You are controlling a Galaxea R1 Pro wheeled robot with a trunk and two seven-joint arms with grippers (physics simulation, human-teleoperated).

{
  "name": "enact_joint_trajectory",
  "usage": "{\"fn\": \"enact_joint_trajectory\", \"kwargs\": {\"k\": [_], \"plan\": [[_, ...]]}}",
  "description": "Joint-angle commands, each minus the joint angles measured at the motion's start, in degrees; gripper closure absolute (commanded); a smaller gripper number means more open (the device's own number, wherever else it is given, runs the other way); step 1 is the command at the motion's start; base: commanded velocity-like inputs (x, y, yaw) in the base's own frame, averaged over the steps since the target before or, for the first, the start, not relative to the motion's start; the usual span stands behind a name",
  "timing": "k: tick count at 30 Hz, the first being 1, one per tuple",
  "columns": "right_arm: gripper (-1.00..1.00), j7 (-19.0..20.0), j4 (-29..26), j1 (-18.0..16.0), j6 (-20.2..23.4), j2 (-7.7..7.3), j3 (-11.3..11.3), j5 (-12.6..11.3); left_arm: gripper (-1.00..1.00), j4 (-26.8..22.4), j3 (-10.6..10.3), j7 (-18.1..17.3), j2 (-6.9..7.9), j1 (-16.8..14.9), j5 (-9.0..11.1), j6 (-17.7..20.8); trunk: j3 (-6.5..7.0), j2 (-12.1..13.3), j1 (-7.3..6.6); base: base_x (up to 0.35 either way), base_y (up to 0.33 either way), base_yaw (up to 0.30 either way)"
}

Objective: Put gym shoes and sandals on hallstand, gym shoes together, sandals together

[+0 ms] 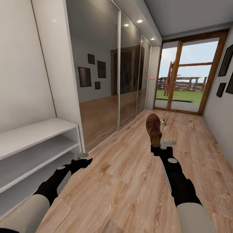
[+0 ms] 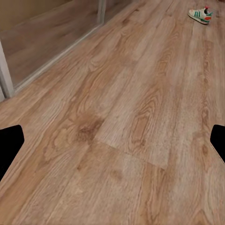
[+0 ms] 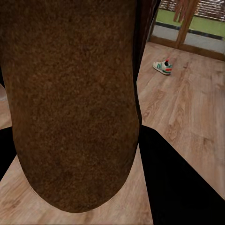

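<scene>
My right gripper (image 1: 156, 147) is shut on the heel end of a dark-brown sandal (image 1: 153, 128), held upright above the corridor floor (image 1: 129, 181). Up close, the sandal's brown surface (image 3: 70, 103) covers most of the right wrist view, with a black finger (image 3: 174, 187) beside it. One white gym shoe (image 1: 163, 121) with green stripes lies far down the floor near the glass door; it is also seen as the gym shoe (image 2: 200, 15) and gym shoe (image 3: 162, 67). My left gripper (image 1: 87, 160) hangs open and empty low over the planks, its fingertips (image 2: 9, 143) spread wide. The white hallstand (image 1: 35, 132) stands at the left.
Mirrored wardrobe doors (image 1: 106, 81) run along the left wall beyond the hallstand. A wood-framed glass door (image 1: 187, 74) closes the corridor's far end. The right wall (image 1: 223, 106) carries dark picture frames. Bare wood floor stretches between my arms and the shoe.
</scene>
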Motion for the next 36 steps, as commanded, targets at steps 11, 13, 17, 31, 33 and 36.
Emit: {"fn": "enact_joint_trajectory", "kwargs": {"k": [11,13,17,31,33,36], "plan": [[1.00,-0.13,-0.30,-0.04,0.37,0.00,0.17,0.23,-1.00,-0.69,0.01,0.04,-1.44,-0.08,0.40,0.37,-0.06,-0.03,0.02,0.347,0.000,-0.002],[1.00,-0.06,-0.34,-0.04,0.37,0.00,0.14,0.26,-1.00,-0.75,0.03,0.07,-1.74,-0.10,0.40,0.35,-0.06,-0.03,0.02,0.346,0.000,0.000],[1.00,-0.06,-0.34,-0.04,0.37,0.00,0.13,0.23,-1.00,-0.77,0.01,0.11,-2.13,-0.10,0.37,0.32,-0.06,-0.03,0.02,0.347,-0.011,0.000],[1.00,-0.06,-0.35,-0.04,0.46,0.06,0.12,0.22,-1.00,-0.72,-0.12,0.08,-2.23,-0.11,0.40,0.32,-0.01,-0.03,0.02,0.342,-0.129,-0.047],[1.00,-0.06,-0.31,-0.04,0.47,0.06,0.12,0.22,-1.00,-0.70,-0.13,0.10,-2.23,-0.11,0.40,0.32,0.04,-0.03,0.02,0.340,-0.155,-0.271],[1.00,-0.06,-0.27,-0.04,0.48,0.06,0.12,0.22,-1.00,-0.69,-0.10,0.09,-2.23,-0.11,0.40,0.32,0.12,-0.03,0.02,0.340,-0.155,-0.286]]}}
